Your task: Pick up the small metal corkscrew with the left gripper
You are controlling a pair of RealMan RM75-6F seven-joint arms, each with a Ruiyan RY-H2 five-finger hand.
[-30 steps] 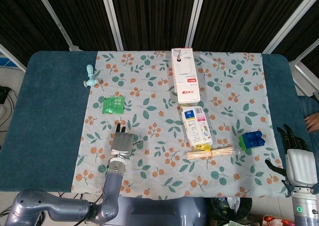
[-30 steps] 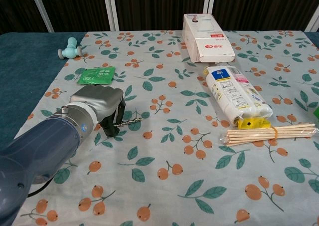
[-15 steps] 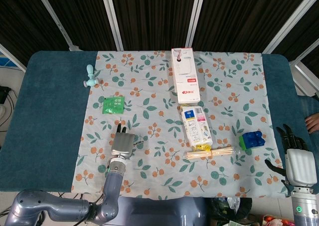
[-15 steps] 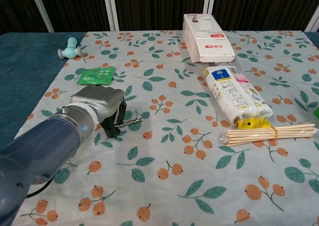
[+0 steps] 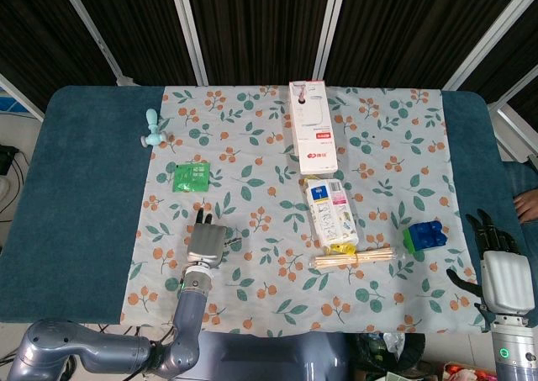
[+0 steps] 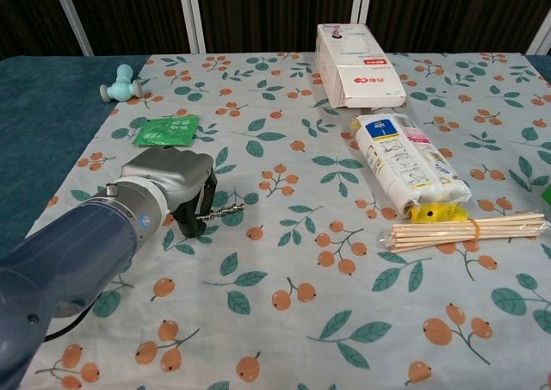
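Note:
The small metal corkscrew [image 6: 225,209] lies low over the floral cloth, its spiral shaft pointing right out of my left hand [image 6: 172,183]. That hand's fingers are curled down around the corkscrew's handle end, which is hidden under them. In the head view the left hand [image 5: 206,242] sits at the cloth's front left, with the shaft [image 5: 233,243] just showing beside it. My right hand [image 5: 505,276] hangs past the table's right edge with its fingers apart and nothing in it.
A green packet [image 6: 166,131] and a small teal toy [image 6: 119,83] lie behind the left hand. A white box [image 6: 355,65], a snack bag [image 6: 406,168], a bundle of wooden sticks [image 6: 469,230] and blue-green blocks [image 5: 423,235] sit to the right.

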